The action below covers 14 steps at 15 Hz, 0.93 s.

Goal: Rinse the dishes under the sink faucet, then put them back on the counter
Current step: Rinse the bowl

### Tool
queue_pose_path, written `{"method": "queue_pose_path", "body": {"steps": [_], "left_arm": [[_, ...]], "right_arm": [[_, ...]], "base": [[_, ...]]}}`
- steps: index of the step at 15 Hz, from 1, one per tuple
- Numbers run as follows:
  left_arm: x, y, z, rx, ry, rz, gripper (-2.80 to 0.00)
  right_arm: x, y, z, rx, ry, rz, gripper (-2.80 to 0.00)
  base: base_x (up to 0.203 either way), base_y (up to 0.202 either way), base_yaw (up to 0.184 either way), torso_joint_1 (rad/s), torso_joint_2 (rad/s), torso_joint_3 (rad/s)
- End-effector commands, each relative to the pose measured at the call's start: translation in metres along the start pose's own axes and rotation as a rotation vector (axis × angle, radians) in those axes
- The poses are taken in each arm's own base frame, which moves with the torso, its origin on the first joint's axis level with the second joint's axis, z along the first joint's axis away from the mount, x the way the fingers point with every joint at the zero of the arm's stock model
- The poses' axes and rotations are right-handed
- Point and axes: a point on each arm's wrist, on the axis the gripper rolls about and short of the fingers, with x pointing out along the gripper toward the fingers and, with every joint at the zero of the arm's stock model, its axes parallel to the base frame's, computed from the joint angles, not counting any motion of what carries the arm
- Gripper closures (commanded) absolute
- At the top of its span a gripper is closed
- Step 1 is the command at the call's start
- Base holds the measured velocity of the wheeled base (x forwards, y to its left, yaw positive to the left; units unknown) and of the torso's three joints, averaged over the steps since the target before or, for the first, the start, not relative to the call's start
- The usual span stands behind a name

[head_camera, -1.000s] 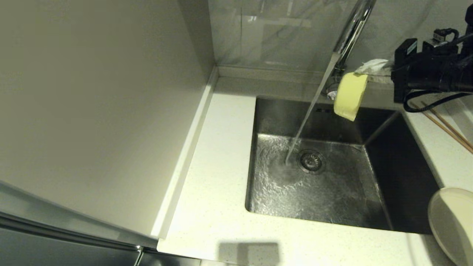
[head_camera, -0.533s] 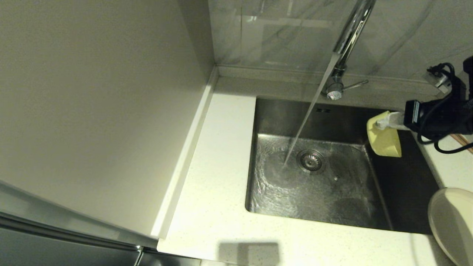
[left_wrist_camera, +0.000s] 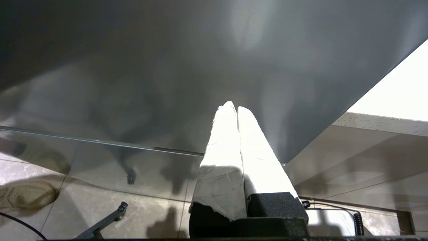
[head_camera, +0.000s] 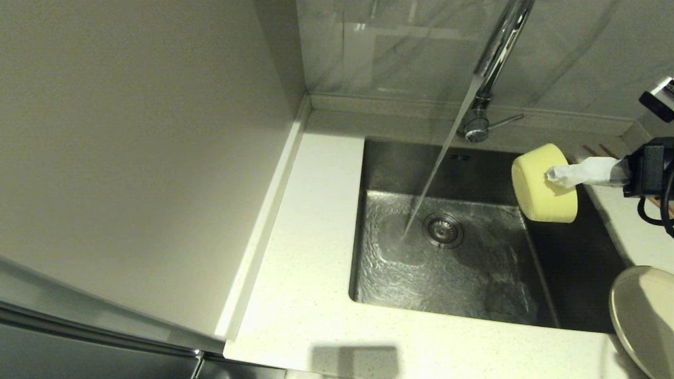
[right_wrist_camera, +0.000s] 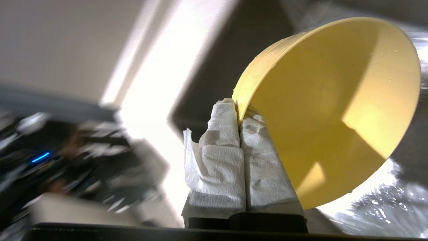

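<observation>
Head view: pale-yellow bowl [head_camera: 542,184] tipped on its side over the right part of the sink [head_camera: 447,273], base turned toward the running stream, mouth toward the right gripper [head_camera: 553,175]; probably held so to let rinse water drain into the basin rather than onto the counter [head_camera: 310,295]. Well apart from the stream falling off the faucet [head_camera: 495,58], which lands beside the drain strainer [head_camera: 443,230]; judged rinsed and on its way to the counter, droplets visible on the bowl's wall in the right wrist view. Clamped by the rim between the paper-wrapped fingers [right_wrist_camera: 230,140], one inside the wall, one outside, jaws clenched on it. Right arm reaching in roughly level from over the right-hand counter, wrist just past the sink's edge. Cream-white plate [head_camera: 645,316] resting at the near right corner, chopsticks [head_camera: 597,151] partly visible behind the arm, both not yet rinsed by the look of it. Left gripper [left_wrist_camera: 236,110] parked low beside the cabinet, wrapped fingers pressed together on nothing.
</observation>
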Motion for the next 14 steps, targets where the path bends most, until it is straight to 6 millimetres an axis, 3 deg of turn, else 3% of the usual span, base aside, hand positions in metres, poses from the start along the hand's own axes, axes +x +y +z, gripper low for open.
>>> {"method": "queue_pose_path", "body": {"steps": [1,4,7,10,14], "left_arm": [[0.0,0.0,0.0,0.0,-0.002,0.0,0.0],[0.0,0.0,0.0,0.0,-0.002,0.0,0.0],[0.0,0.0,0.0,0.0,-0.002,0.0,0.0],[0.0,0.0,0.0,0.0,-0.002,0.0,0.0],[0.0,0.0,0.0,0.0,-0.002,0.0,0.0]], "right_arm": [[0.005,0.022,-0.003,-0.009,0.035,0.076,0.0],[0.018,0.044,-0.02,-0.039,0.151,0.175,0.0],[0.03,0.054,-0.034,-0.231,0.231,0.239,0.0],[0.041,0.05,-0.043,-0.514,0.31,0.175,0.0],[0.049,0.044,-0.035,-0.647,0.289,0.058,0.0]], "base": [[0.0,0.0,0.0,0.0,0.0,0.0],[0.0,0.0,0.0,0.0,0.0,0.0],[0.0,0.0,0.0,0.0,0.0,0.0],[0.0,0.0,0.0,0.0,0.0,0.0],[0.0,0.0,0.0,0.0,0.0,0.0]]}}
